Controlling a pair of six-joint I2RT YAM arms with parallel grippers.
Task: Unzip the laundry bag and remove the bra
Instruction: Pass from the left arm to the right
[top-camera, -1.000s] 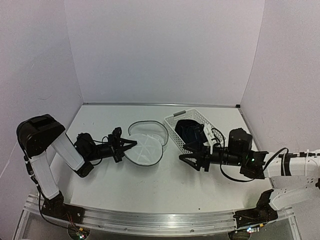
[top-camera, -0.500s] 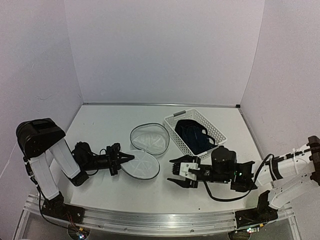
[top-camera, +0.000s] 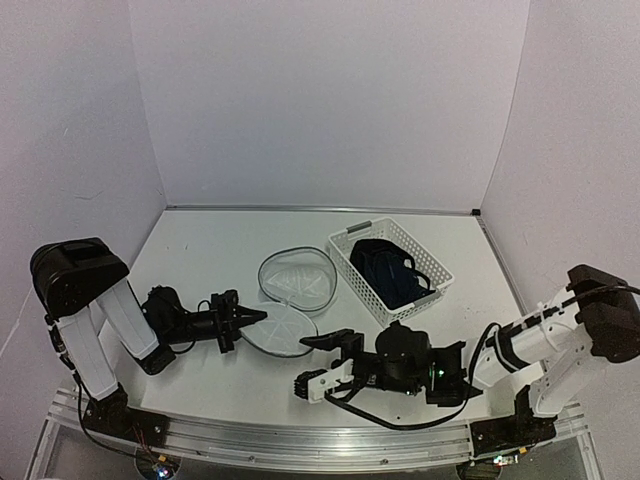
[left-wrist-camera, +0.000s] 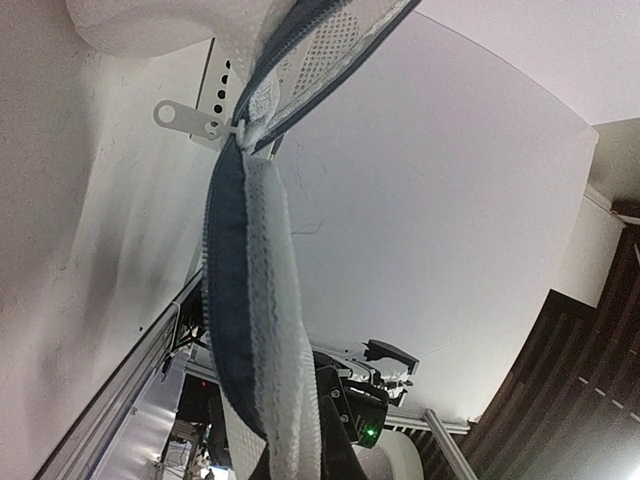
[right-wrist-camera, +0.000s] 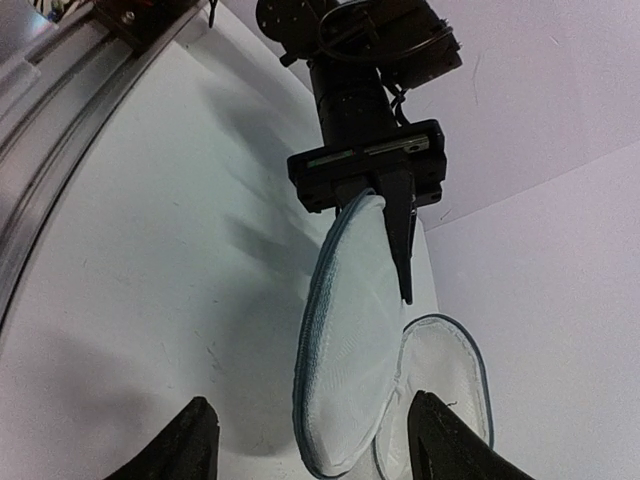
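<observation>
White desk (top-camera: 200, 250) under bare walls: nearest the rail, the right claw (top-camera: 318, 362) lies low with its jaws spread wide, holding nothing, its tips just short of the laundry bag (top-camera: 283, 330). Beside it, the left claw (top-camera: 248, 317) is clenched on the rim of the bag's near mesh disc. The bag lies open, its two round halves fanned apart. Farther back, the bra (top-camera: 385, 268) sits inside a white slotted basket (top-camera: 428, 252), apart from the bag.

Left gripper (top-camera: 254, 317) seemingly clamps laundry bag (top-camera: 281, 329); bra (top-camera: 385, 268) lies in basket (top-camera: 347, 262).
</observation>
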